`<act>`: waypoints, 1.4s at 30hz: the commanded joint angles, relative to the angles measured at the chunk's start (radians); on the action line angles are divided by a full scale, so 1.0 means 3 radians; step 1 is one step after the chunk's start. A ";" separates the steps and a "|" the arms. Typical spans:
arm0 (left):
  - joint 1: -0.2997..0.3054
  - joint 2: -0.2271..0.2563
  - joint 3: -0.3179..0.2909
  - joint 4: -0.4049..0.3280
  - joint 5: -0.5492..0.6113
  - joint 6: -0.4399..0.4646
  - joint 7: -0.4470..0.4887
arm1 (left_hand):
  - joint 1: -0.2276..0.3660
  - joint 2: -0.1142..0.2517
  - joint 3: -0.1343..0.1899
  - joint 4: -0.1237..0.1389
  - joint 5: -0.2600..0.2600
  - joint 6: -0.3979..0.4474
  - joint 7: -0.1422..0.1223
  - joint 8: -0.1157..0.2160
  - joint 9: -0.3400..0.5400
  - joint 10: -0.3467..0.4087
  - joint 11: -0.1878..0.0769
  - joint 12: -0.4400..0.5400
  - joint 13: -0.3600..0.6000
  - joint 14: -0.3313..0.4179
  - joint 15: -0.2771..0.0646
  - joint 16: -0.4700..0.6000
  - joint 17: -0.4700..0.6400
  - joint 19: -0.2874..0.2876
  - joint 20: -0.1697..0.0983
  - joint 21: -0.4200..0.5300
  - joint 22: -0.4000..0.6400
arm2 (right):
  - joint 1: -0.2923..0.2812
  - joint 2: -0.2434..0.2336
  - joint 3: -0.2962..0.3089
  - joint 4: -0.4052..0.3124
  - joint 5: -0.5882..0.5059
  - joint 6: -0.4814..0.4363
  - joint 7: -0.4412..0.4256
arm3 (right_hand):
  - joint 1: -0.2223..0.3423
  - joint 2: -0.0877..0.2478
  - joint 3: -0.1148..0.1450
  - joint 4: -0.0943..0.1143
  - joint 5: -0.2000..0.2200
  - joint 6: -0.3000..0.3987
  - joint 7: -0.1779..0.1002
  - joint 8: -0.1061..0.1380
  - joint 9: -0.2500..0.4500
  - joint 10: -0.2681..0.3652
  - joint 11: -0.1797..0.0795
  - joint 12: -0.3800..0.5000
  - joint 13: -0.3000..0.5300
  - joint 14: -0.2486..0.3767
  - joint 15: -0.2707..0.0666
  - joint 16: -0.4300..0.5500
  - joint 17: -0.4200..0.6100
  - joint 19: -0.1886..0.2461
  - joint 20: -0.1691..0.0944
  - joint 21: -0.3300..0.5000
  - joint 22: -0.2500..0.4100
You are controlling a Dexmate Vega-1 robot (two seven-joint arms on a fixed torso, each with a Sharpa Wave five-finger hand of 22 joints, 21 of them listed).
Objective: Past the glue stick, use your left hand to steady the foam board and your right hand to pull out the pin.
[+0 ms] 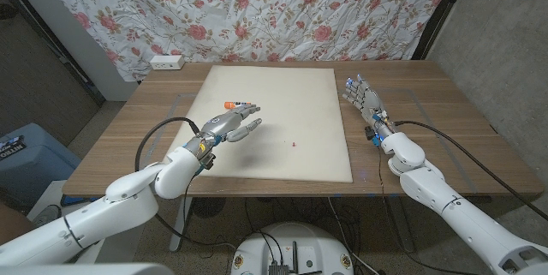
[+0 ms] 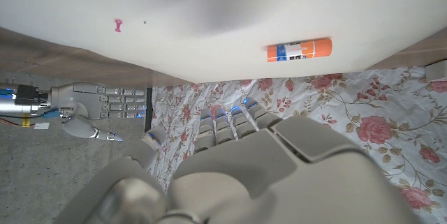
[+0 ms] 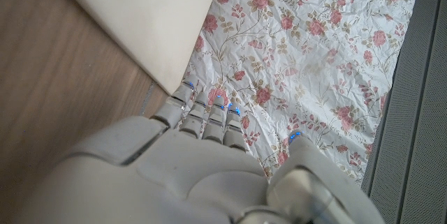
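Note:
A large cream foam board (image 1: 274, 138) lies on the wooden table. On its left part lies an orange-capped glue stick (image 1: 239, 104), seen too in the left wrist view (image 2: 298, 49). A small pink pin (image 1: 294, 144) stands in the board near its middle (image 2: 119, 24). My left hand (image 1: 233, 126) hovers over the board's left part, just in front of the glue stick, fingers spread and holding nothing. My right hand (image 1: 363, 98) hovers over the bare table just past the board's right edge, fingers apart and empty; the left wrist view shows it as well (image 2: 91, 105).
A white power strip (image 1: 166, 62) lies at the table's far left corner. A floral cloth (image 1: 257, 9) hangs behind the table. Cables (image 1: 445, 138) run along my right arm. A blue bin (image 1: 26, 151) stands on the floor at the left.

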 commanded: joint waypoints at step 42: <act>-0.0198 -0.0168 0.0588 0.0140 0.0623 0.0368 -0.0535 | -0.0024 0.0417 -0.0159 -0.0002 0.0043 -0.0283 0.0004 -0.0009 0.0016 -0.0221 -0.0054 -0.0004 0.0005 -0.0139 -0.0096 0.0013 0.0008 -0.0233 -0.0272 -0.0114 0.0024 | 0.0163 0.0087 0.0011 0.0376 0.0084 0.0125 0.0150 | -0.0032 0.0015 0.0053 -0.0031 -0.0015 0.0061 0.0008 0.0022 0.0008 0.0041 -0.0015 0.0011 -0.0002 0.0025 -0.0004 0.0019 -0.0061 0.0008 -0.0010 0.0018 0.0006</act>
